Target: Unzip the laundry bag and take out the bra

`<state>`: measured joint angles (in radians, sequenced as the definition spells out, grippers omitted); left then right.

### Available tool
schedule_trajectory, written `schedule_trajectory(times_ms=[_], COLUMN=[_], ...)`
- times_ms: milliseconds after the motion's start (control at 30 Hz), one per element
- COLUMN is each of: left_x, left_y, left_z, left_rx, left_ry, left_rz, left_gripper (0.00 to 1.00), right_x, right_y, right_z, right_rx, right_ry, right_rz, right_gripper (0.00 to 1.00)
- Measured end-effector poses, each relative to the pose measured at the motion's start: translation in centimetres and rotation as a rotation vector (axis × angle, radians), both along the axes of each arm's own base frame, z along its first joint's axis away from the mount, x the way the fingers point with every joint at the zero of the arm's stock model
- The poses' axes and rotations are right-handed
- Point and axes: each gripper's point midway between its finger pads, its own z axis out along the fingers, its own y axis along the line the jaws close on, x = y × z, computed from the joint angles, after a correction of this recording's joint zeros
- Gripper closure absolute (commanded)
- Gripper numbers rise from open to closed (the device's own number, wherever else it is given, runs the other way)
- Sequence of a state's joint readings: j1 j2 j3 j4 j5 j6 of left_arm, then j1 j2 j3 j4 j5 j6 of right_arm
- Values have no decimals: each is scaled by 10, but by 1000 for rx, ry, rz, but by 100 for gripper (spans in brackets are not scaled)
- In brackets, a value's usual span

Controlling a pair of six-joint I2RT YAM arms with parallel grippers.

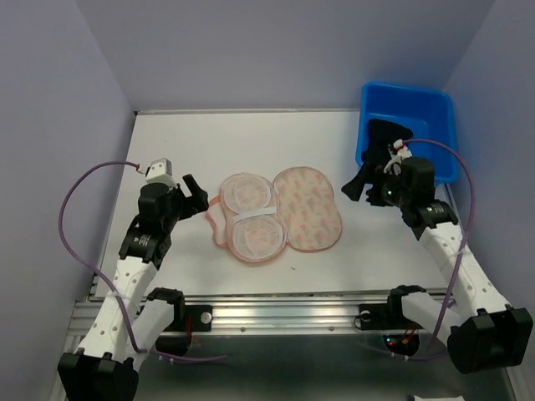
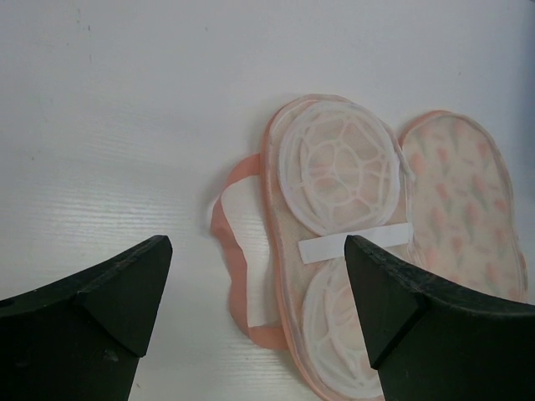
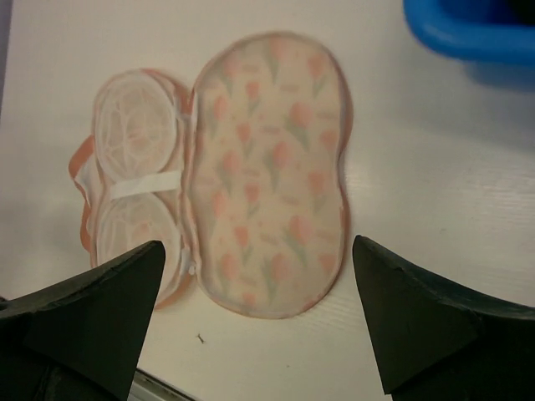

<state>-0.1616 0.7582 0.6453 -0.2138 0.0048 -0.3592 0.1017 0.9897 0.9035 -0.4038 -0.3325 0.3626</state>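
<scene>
The laundry bag [image 1: 280, 215] lies unzipped and spread flat mid-table. Its left half shows two white round cups [image 1: 251, 194]; its right half shows the tulip print. It also shows in the left wrist view [image 2: 334, 209] and the right wrist view [image 3: 267, 167]. Its pink strap [image 2: 226, 242] loops out to the left. The black bra [image 1: 387, 135] lies in the blue tub [image 1: 435, 104]. My left gripper [image 1: 194, 194] [image 2: 255, 251] is open and empty, just left of the strap. My right gripper [image 1: 358, 185] [image 3: 257, 251] is open and empty, between bag and tub.
The blue tub stands at the far right corner; its edge shows in the right wrist view [image 3: 468, 29]. Purple walls close the table on the left, back and right. A metal rail [image 1: 284, 313] runs along the near edge.
</scene>
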Motion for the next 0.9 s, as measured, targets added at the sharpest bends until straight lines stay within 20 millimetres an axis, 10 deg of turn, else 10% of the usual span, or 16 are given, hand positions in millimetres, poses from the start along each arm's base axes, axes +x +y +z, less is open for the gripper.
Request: schedule_trajectory(times_ms=[233, 500, 900], left_x=[0, 1, 2], left_y=[4, 7, 9], left_z=[2, 0, -2], left_rx=[8, 17, 23], left_ry=[-10, -4, 4], left_rz=[21, 36, 46], left_gripper=[3, 3, 3], right_x=[-17, 15, 51], right_y=[29, 39, 41], right_z=[-84, -132, -180], right_rx=[-24, -131, -262], right_ry=[180, 239, 281], right_rz=[69, 51, 9], right_gripper=[11, 48, 60])
